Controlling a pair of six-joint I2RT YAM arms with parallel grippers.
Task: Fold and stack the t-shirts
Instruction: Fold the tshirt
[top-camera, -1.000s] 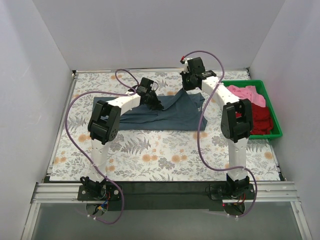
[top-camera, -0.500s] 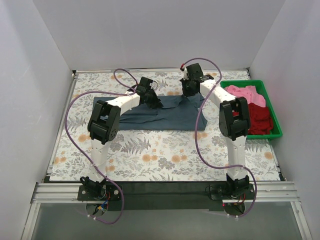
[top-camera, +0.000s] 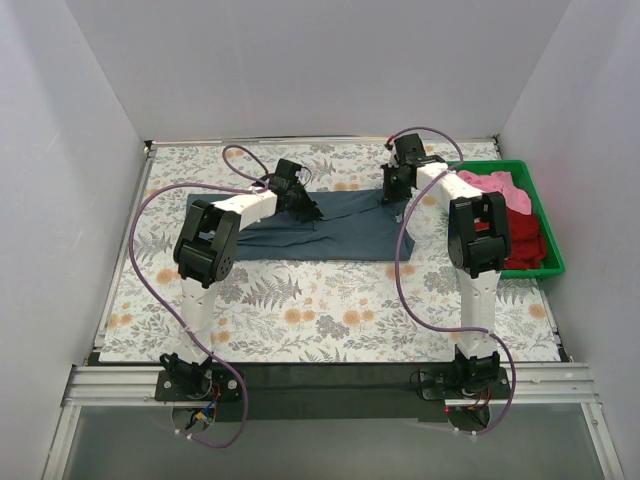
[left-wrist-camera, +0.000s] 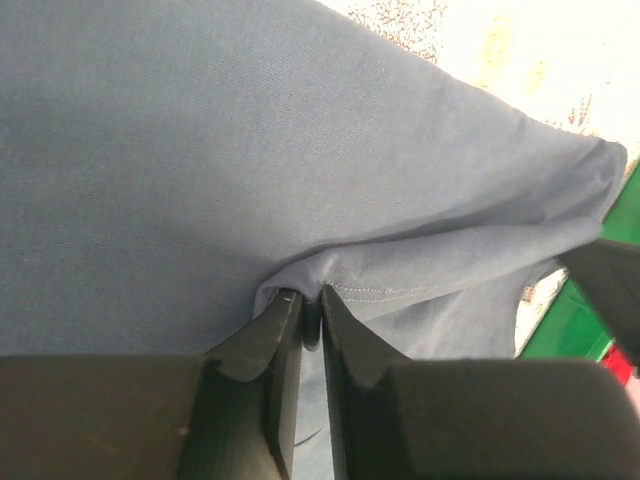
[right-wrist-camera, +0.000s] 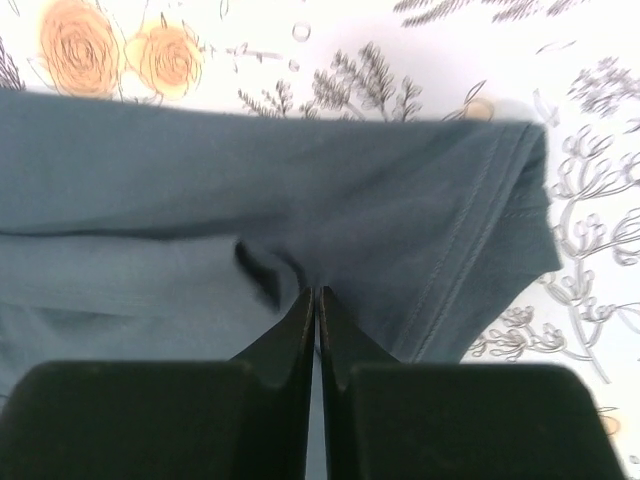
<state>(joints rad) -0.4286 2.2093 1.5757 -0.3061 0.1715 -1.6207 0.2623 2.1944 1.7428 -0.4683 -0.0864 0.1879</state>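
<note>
Jaws of the left gripper (left-wrist-camera: 310, 300) stand a narrow slit apart, and a puckered fold of the slate blue-grey t-shirt (top-camera: 350, 232) is drawn up to their tips, with a stitched hem running just beyond them. The jaws of the right gripper (right-wrist-camera: 317, 292) are nearly together, with only a hairline between them. Their tips rest on the same shirt beside a small dark crease, but whether any cloth is nipped between them I cannot tell.

By count there are two arms with two grippers, three t-shirts and one green bin (top-camera: 535, 272). One shirt, the blue-grey one, lies on the floral table (top-camera: 300, 310). The other two, the pink t-shirt (top-camera: 490, 185) and the dark red t-shirt (top-camera: 522, 240), are heaped inside the bin at the right edge of the table, with the pink one on the far side and the red one nearer.

The blue-grey shirt lies low and flat in a wide band across the far middle of the table, its long side running left to right. From above, the left gripper sits on the shirt near its far edge, a little left of its middle. The right gripper sits at the shirt's far right corner, close to the bin. In the right wrist view a seamed corner of the shirt lies just right of the fingertips, and the floral surface shows beyond it. The two grippers are apart, with a stretch of the shirt lying between them.
</note>
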